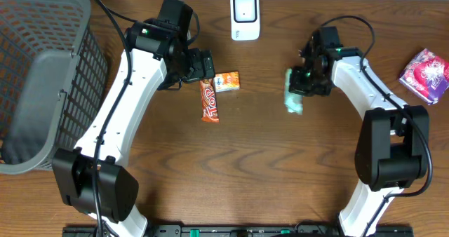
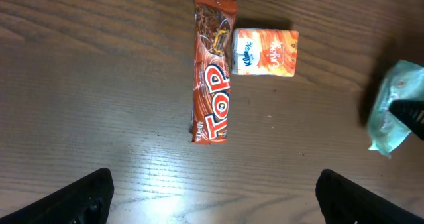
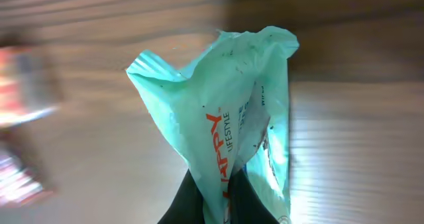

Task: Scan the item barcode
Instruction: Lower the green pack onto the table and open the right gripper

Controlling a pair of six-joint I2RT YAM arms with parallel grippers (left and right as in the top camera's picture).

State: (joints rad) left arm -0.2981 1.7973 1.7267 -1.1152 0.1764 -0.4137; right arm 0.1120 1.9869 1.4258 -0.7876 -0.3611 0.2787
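Your green packet (image 3: 225,118) is hard to see whole. In the right wrist view its bottom end goes down between the two dark fingers (image 3: 189,201), so that part is hidden. You can read some orange letters and the word "LIFESTYLE" on it, but the small print is too tiny to read. The red and white shapes at the left edge of that view are just a blur. In the left wrist view the packet is cut off by the right edge, and a dark bit of the claw covers part of it. From above, the claw sits over one end of it.

Your right claw (image 1: 303,83) is pinched tight on the packet. The crumpled end sticks out past the fingertips. From above, the packet is on the right half of the table (image 1: 266,167), below and to the right of the white scanner (image 1: 245,16) and well apart from it.

Your left claw (image 2: 212,197) is wide apart and holds nothing. It hangs just by a chocolate bar (image 2: 211,68), which touches a small orange tissue pack (image 2: 264,52).

A grey basket (image 1: 70,26) sits far left. A pink packet (image 1: 425,74) lies far right.
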